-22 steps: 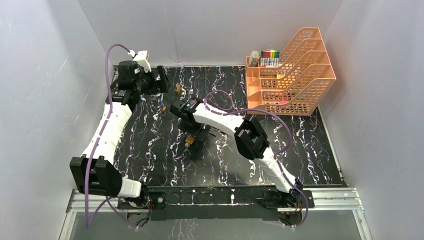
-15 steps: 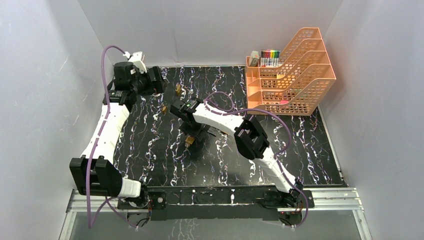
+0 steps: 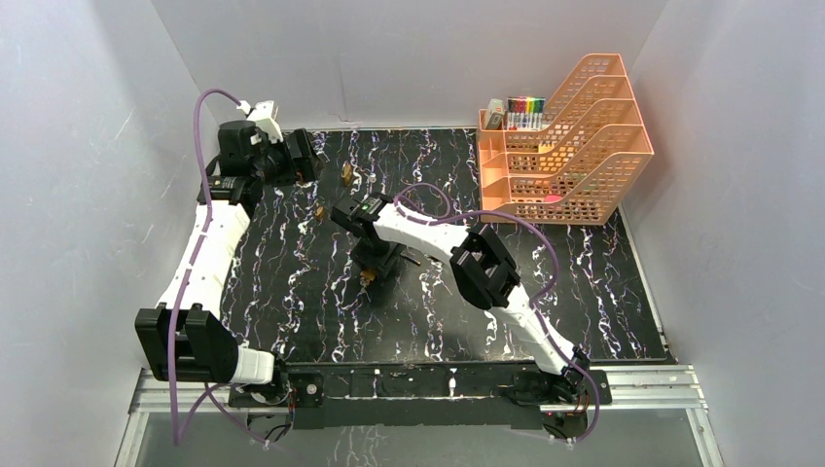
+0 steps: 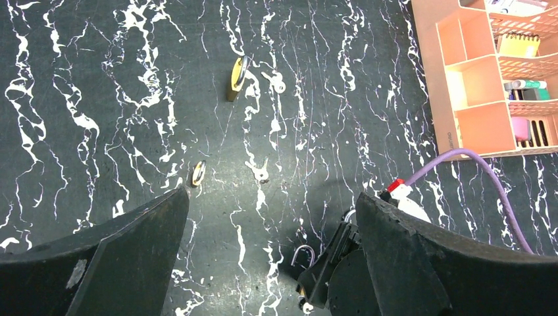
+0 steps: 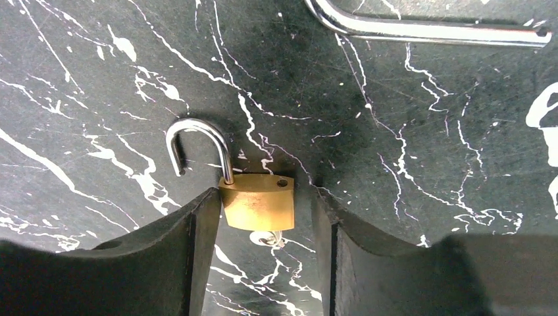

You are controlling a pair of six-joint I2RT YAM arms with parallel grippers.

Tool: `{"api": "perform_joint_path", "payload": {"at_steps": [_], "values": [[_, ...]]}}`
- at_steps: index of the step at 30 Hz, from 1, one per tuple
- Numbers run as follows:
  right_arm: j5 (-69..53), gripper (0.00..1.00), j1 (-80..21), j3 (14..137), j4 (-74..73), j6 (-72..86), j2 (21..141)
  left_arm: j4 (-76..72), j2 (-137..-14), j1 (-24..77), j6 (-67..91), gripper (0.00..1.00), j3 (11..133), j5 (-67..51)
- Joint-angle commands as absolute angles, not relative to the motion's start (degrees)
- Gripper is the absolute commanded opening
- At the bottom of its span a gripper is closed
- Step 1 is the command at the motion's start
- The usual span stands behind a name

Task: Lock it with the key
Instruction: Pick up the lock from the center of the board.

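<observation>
Right gripper (image 5: 264, 197) low over the black marble-pattern table (image 3: 603, 292), astride the small brass padlock (image 5: 258, 201).
I see its jaws spread, one on each side of the lock body, with a gap on the right. The steel shackle (image 5: 197, 135) stands open and a silver key (image 5: 266, 238) sits in the lock. Farther back, my left gripper (image 4: 271, 196) hovers wide apart, holding nothing. The orange mesh organiser (image 3: 564, 146) stands far right.

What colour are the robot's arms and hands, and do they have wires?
The left arm and right arm are white tubes with chunky black joints. A purple cable loops along each. The left hand and right hand have flat black fingers.
</observation>
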State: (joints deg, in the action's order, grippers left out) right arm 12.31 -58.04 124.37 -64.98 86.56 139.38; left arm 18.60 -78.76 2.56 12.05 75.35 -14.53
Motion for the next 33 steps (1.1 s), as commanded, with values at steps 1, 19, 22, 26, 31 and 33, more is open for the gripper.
{"api": "perform_joint_path", "payload": {"at_steps": [1,19,22,26,31,33], "values": [[11.4,0.52,-57.9,125.5,-64.6,86.3,141.9,18.1,-76.5,1.6,12.2,0.98,74.8,-16.1],[-1.1,0.00,-56.4,81.3,-6.5,29.2,105.0,15.4,-74.2,0.3,9.6,0.98,73.1,-26.8],[-19.7,0.00,-50.6,73.7,1.6,19.8,95.5,13.3,-72.9,0.3,8.3,0.98,72.4,-37.6],[-49.3,0.00,-42.0,67.4,11.6,18.7,87.4,2.5,-71.4,0.3,11.3,0.98,68.5,-61.7],[-72.8,0.00,-37.3,61.3,37.7,35.7,85.1,-35.2,-64.8,1.8,31.7,0.98,56.7,-84.0],[-77.4,0.00,-37.2,59.5,54.8,49.0,87.0,-36.7,-63.1,3.3,32.8,0.98,55.7,-86.3]]}}
